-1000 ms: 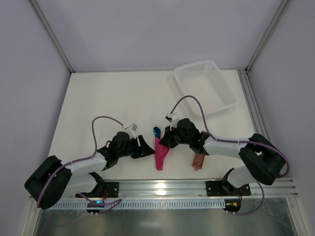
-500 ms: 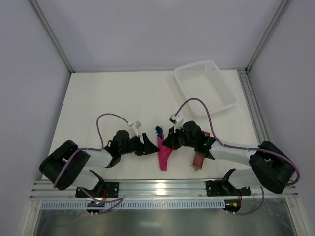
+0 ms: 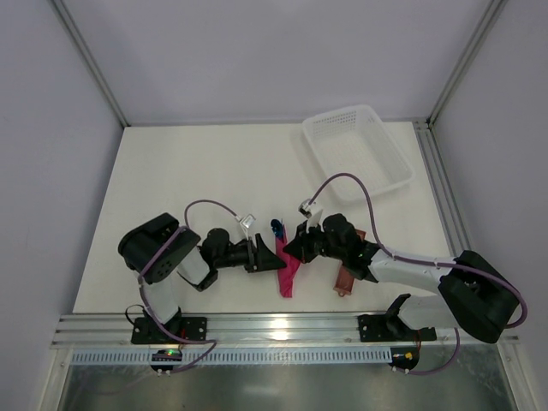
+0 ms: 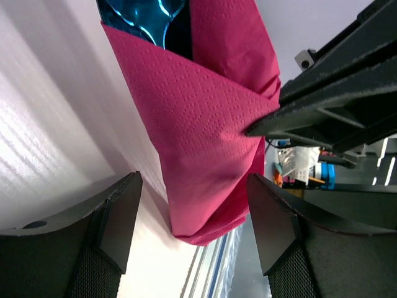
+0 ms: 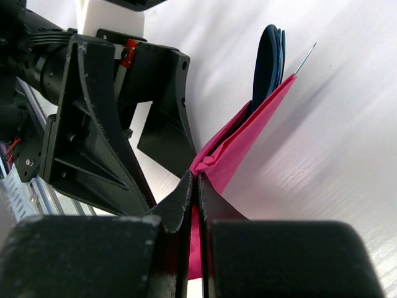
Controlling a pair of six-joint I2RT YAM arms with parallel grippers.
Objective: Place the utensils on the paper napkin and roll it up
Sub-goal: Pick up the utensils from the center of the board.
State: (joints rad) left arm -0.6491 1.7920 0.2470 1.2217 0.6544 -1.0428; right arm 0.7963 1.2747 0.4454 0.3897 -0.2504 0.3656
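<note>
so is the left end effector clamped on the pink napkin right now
No, the left end effector is open: its jaws stand wide apart on either side of the napkin.

Left fingers point(image 4: 115, 223) stand spread wide, tips facing the right fingers point(image 5: 180, 211), which are pinched tight together; both arms reach low, inward

Folded magenta napkin point(image 3: 287, 272) wraps blue utensils point(image 3: 275, 228), tips protruding.
</note>
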